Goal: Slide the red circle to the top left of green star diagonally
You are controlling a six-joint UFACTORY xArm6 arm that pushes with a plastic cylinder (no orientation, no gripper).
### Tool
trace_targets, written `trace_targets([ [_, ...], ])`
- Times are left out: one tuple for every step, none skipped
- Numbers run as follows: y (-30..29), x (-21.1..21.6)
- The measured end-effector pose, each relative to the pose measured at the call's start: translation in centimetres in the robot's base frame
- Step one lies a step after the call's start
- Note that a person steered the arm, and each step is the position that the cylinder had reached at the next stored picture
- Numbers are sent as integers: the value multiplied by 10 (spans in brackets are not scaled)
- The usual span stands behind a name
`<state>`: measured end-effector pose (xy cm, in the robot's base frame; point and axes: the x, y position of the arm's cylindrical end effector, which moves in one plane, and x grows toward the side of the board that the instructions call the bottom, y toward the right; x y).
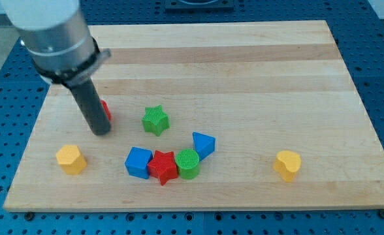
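The red circle (pixel 106 109) lies left of the green star (pixel 155 120), mostly hidden behind my rod; only its right edge shows. My tip (pixel 101 131) rests on the board just below and in front of the red circle, touching or nearly touching it. The green star sits near the board's middle, a short gap to the right of my tip.
A blue cube (pixel 138 162), a red star (pixel 163 166), a green cylinder (pixel 188 163) and a blue triangle (pixel 203 143) cluster below the green star. A yellow block (pixel 70 158) lies at the bottom left, a yellow heart (pixel 287 164) at the bottom right. The wooden board (pixel 244 65) ends near them.
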<state>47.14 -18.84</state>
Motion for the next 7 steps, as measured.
trace_targets([
  [-11,-19],
  [-19,-4],
  [-42,-19],
  [-40,-51],
  [19,-53],
  [45,-53],
  [-11,-53],
])
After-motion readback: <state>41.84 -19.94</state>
